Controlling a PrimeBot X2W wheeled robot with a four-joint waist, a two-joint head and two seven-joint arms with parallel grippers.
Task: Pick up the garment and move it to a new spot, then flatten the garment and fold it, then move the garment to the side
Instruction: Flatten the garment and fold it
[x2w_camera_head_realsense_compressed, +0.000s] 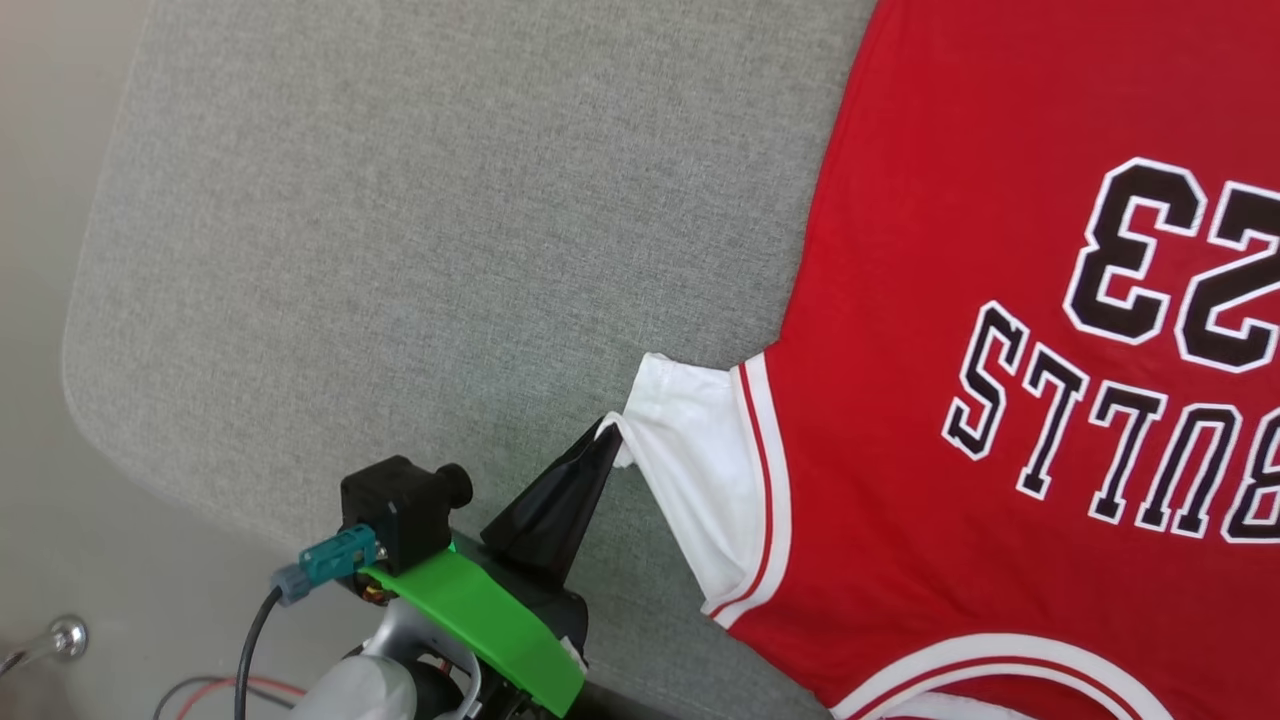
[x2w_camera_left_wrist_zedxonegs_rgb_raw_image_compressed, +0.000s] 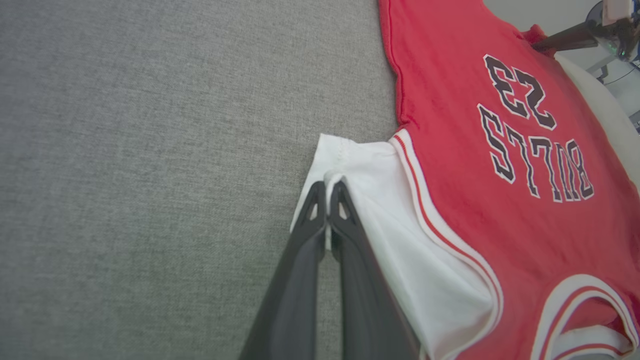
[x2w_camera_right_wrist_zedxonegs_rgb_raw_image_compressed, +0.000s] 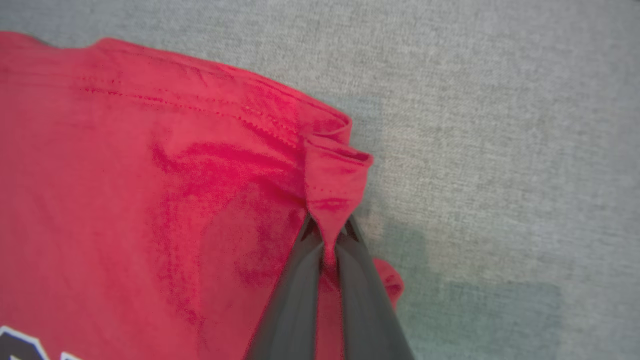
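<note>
Red, soft jersey-knit garment (x2w_camera_head_realsense_compressed: 950, 250) with white sleeves, red-and-white stripe trim and black-and-white chest lettering (x2w_camera_head_realsense_compressed: 1120, 400) is seen spread lettering-up and mostly flat on the grey woven-fabric worktop (x2w_camera_head_realsense_compressed: 400, 250), toward its right side in the head view. The cloth is judged light, limp and not fragile, with no stiffness of its own. Any part lifted will drape and drag the rest along, and a single layer could slip from a narrow pinch. Edges and corners are judged the best holds, since seams and doubled hems give bulk to bite on. The white sleeve (x2w_camera_left_wrist_zedxonegs_rgb_raw_image_compressed: 380, 200) is pinched at its outer cuff edge by the left gripper (x2w_camera_left_wrist_zedxonegs_rgb_raw_image_compressed: 327, 189), whose long dark fingers are closed together on a small tuck of white cloth. A bunched corner of the red hem (x2w_camera_right_wrist_zedxonegs_rgb_raw_image_compressed: 334, 175) is clamped by the right gripper (x2w_camera_right_wrist_zedxonegs_rgb_raw_image_compressed: 327, 232), fingers shut on the fold, which is drawn up into a small peak. The two holds lie well apart, one at the sleeve and one at the far hem, so tension can be applied across the cloth. Even pulling is advised, lest wrinkles be set or a hold be lost.
</note>
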